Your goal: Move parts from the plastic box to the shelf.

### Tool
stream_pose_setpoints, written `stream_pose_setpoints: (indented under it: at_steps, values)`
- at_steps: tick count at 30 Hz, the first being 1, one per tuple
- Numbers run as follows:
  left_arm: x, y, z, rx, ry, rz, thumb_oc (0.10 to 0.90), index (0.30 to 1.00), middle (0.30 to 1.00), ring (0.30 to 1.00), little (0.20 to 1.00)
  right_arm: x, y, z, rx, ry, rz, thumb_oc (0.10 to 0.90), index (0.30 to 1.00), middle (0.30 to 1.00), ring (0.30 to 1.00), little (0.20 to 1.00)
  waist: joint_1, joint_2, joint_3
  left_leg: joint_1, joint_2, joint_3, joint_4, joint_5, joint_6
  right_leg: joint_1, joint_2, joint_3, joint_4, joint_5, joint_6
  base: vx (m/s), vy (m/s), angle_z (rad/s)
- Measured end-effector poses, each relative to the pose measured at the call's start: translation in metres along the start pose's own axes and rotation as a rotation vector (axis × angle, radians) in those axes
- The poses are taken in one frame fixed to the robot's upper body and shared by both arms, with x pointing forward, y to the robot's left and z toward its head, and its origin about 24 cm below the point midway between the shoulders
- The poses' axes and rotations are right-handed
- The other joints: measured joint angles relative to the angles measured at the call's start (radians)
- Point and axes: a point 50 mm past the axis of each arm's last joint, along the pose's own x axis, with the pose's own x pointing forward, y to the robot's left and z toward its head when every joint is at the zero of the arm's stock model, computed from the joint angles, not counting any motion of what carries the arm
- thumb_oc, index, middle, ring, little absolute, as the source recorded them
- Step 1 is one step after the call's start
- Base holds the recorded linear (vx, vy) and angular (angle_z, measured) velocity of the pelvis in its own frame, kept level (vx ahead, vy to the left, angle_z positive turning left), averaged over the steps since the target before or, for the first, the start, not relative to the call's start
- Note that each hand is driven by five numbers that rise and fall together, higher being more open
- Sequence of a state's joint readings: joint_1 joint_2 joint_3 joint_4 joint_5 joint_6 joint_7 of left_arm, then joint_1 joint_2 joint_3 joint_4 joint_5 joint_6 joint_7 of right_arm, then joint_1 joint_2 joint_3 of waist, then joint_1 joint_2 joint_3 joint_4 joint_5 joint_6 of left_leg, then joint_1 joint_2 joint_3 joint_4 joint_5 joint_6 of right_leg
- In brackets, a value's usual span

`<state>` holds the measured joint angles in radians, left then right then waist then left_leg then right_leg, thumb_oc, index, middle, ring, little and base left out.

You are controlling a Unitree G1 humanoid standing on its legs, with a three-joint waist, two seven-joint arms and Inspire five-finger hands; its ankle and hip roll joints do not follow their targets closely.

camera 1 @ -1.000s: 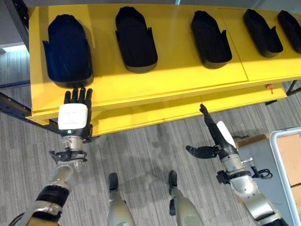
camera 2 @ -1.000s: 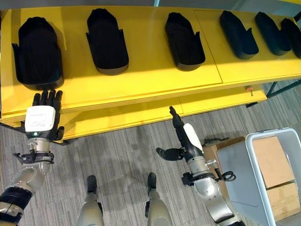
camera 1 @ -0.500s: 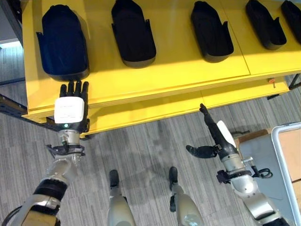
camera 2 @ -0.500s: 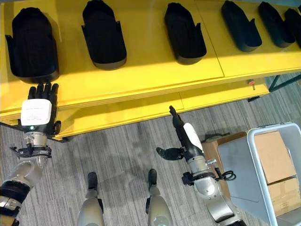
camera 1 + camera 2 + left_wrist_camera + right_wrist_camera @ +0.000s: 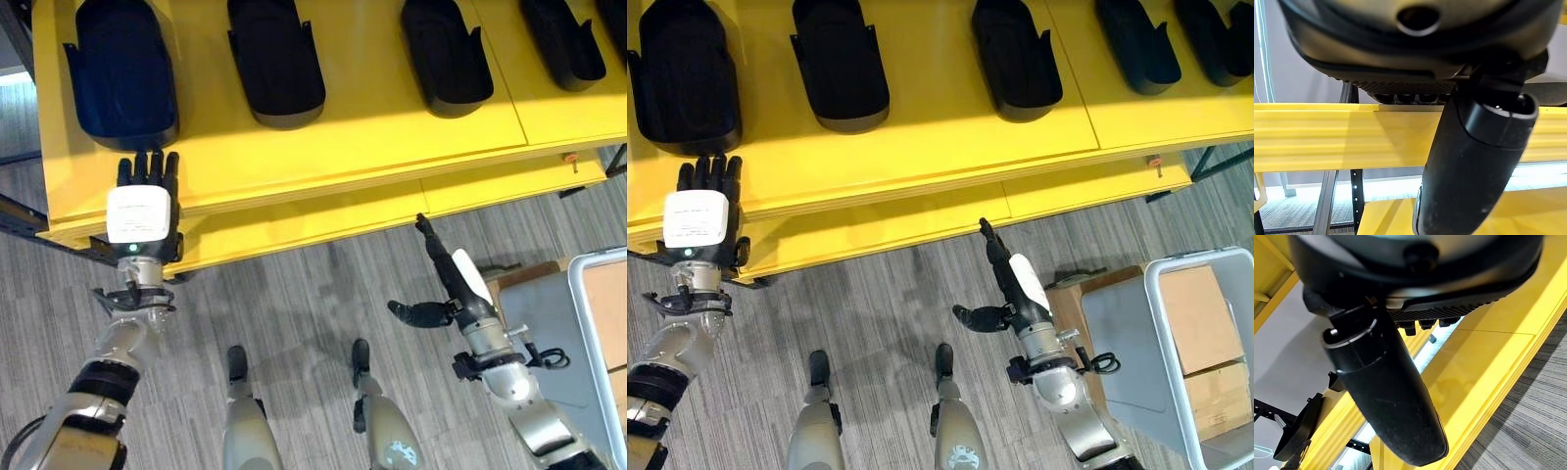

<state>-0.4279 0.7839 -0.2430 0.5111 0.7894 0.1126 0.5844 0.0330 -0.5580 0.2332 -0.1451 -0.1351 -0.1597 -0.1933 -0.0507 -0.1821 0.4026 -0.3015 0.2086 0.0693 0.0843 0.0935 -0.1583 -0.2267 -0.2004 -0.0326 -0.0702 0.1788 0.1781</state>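
Since the earlier frames the whole picture has slid upward, so the camera has tilted; against the shelf (image 5: 294,166) the left hand (image 5: 142,211) has crept a little further along its front edge, while the right hand (image 5: 446,279) has kept its pose.

Left hand: fingers straight and together, tips over the front edge of the yellow shelf, just beside the leftmost black part (image 5: 120,73). It holds nothing.

Right hand: fingers straight and pointing toward the shelf's lower front edge, thumb spread wide to the side. It holds nothing and hangs above the floor.

Task items: at least six black moulded parts lie in a row on the shelf top, among them the second part (image 5: 275,59) and the third part (image 5: 446,54). The plastic box (image 5: 1176,362), grey with a pale rim, stands on the floor to the robot's right, with brown cardboard pieces (image 5: 1200,318) inside; whether any black parts remain in it cannot be told.

Handling, as a judgement: the parts appear to be rigid, hollow plastic shells, light for their bulk, smooth and possibly slippery. Take hold across the narrow width, on the raised side walls near mid-length.

Markings: no legible writing; the white plate on the back of the left hand bears no readable print
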Motion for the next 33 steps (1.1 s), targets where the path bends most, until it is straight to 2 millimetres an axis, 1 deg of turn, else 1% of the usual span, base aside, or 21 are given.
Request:
stream_pose_setpoints:
  at_steps: [3,7,15,18,20,22,23,24,27,28,30,31,32,33]
  values:
    - [0.004,0.003,0.002,0.0,-0.006,0.013,0.9,1.0,1.0,1.0,1.0,0.0,0.0,0.001,0.001,-0.006,0.0,0.9,1.0,1.0,1.0,1.0,0.0,0.0,0.001,-0.022,-0.001,-0.006,0.019,-0.003,0.003,-0.013,0.0,0.0,0.005,0.0,0.0,0.0,0.004,0.01]
    - [0.004,0.001,0.0,0.008,0.0,0.003,0.9,1.0,1.0,1.0,1.0,0.0,0.0,0.001,0.001,-0.009,0.0,0.9,1.0,1.0,1.0,1.0,0.0,0.0,0.001,-0.026,-0.001,-0.005,0.039,-0.017,0.003,-0.012,-0.002,0.001,0.011,0.0,0.0,0.0,0.001,-0.01]
    - [0.004,0.0,-0.001,0.012,0.005,-0.008,0.9,1.0,1.0,1.0,1.0,0.0,0.0,0.001,0.001,-0.01,0.0,0.9,1.0,1.0,1.0,1.0,-0.002,0.0,0.001,-0.026,-0.001,-0.006,0.052,-0.021,0.004,-0.011,-0.002,0.003,0.02,0.0,0.0,0.0,0.0,0.0]
    - [0.002,-0.002,-0.002,0.01,0.003,-0.016,0.9,1.0,1.0,1.0,1.0,0.001,0.0,0.001,0.001,-0.011,0.0,0.9,1.0,1.0,1.0,1.0,-0.002,0.0,0.001,-0.02,-0.001,-0.005,0.052,-0.021,0.004,-0.007,-0.002,0.003,0.022,0.0,0.0,0.0,0.0,0.0]
    - [-0.005,-0.007,-0.002,-0.005,0.008,-0.036,0.9,1.0,1.0,1.0,1.0,0.001,0.0,0.002,0.001,-0.013,-0.001,0.9,1.0,1.0,1.0,1.0,0.001,0.002,0.002,-0.008,-0.002,-0.001,0.051,-0.021,0.004,0.001,-0.005,0.004,0.024,-0.001,0.001,0.0,0.0,-0.05]
    - [-0.02,-0.015,0.0,-0.05,0.019,-0.071,0.9,1.0,1.0,1.0,1.0,0.001,-0.001,0.002,0.0,-0.014,-0.003,0.9,1.0,1.0,1.0,1.0,0.001,0.007,0.004,0.018,-0.002,0.003,0.048,-0.024,0.005,0.023,-0.006,0.007,0.023,-0.005,0.002,0.02,-0.01,-0.04]
    - [-0.033,-0.018,0.005,-0.126,0.042,-0.085,0.9,1.0,1.0,1.0,1.0,0.001,-0.001,0.001,0.0,-0.012,-0.004,0.9,1.0,1.0,1.0,1.0,0.003,0.014,0.004,0.036,-0.004,0.004,0.04,-0.024,0.005,0.035,-0.009,0.007,0.023,-0.008,0.001,0.0,0.0,0.0]
    - [-0.042,-0.021,0.009,-0.158,0.041,-0.096,0.9,1.0,1.0,1.0,1.0,0.0,-0.001,0.001,-0.001,-0.008,-0.005,0.9,1.0,1.0,1.0,1.0,0.004,0.022,0.004,0.045,-0.005,0.003,0.035,-0.023,0.005,0.043,-0.01,0.007,0.022,-0.01,0.002,0.0,0.0,0.0]
    - [-0.064,-0.031,0.025,-0.274,0.038,-0.141,0.9,1.0,1.0,1.0,1.0,-0.001,-0.003,-0.001,-0.004,0.002,-0.013,0.9,1.0,1.0,1.0,1.0,0.016,0.06,-0.002,0.072,-0.007,0.002,0.019,-0.023,0.005,0.066,-0.01,0.005,0.02,-0.017,0.004,0.03,-0.02,0.04]
    - [-0.072,-0.036,0.029,-0.297,0.033,-0.166,0.9,1.0,1.0,1.0,1.0,-0.001,-0.004,-0.002,-0.006,0.005,-0.013,0.9,1.0,1.0,1.0,1.0,0.024,0.077,-0.01,0.082,-0.007,0.002,0.009,-0.025,0.008,0.075,-0.011,-0.001,0.018,-0.018,0.004,0.06,-0.043,0.02]
    - [-0.088,-0.044,0.033,-0.348,0.038,-0.229,0.9,1.0,1.0,1.0,1.0,-0.002,-0.004,-0.002,-0.007,0.008,-0.015,0.9,1.0,1.0,1.0,1.0,0.029,0.102,-0.026,0.106,-0.007,0.001,-0.007,-0.023,0.01,0.095,-0.01,-0.003,0.016,-0.026,0.005,0.06,-0.05,0.06]
    - [-0.099,-0.046,0.035,-0.406,0.055,-0.275,0.9,1.0,1.0,1.0,1.0,-0.002,-0.005,-0.003,-0.009,0.011,-0.018,0.9,1.0,1.0,1.0,1.0,0.028,0.111,-0.031,0.125,-0.007,-0.001,-0.02,-0.02,0.007,0.114,-0.01,-0.005,0.009,-0.027,0.005,0.06,-0.055,0.12]
    - [-0.119,-0.047,0.038,-0.478,0.062,-0.345,0.9,1.0,1.0,1.0,1.0,-0.003,-0.009,-0.004,-0.013,0.017,-0.031,0.9,1.0,1.0,1.0,1.0,0.028,0.121,-0.041,0.152,-0.008,-0.003,-0.037,-0.016,0.002,0.14,-0.01,-0.01,0.0,-0.032,0.006,0.06,-0.052,0.11]
    - [-0.13,-0.047,0.039,-0.514,0.064,-0.396,0.9,1.0,1.0,1.0,1.0,-0.003,-0.011,-0.005,-0.015,0.023,-0.04,0.9,1.0,1.0,1.0,1.0,0.028,0.126,-0.054,0.154,-0.008,-0.004,-0.041,-0.015,0.002,0.144,-0.01,-0.011,-0.004,-0.032,0.006,0.06,-0.048,0.07]
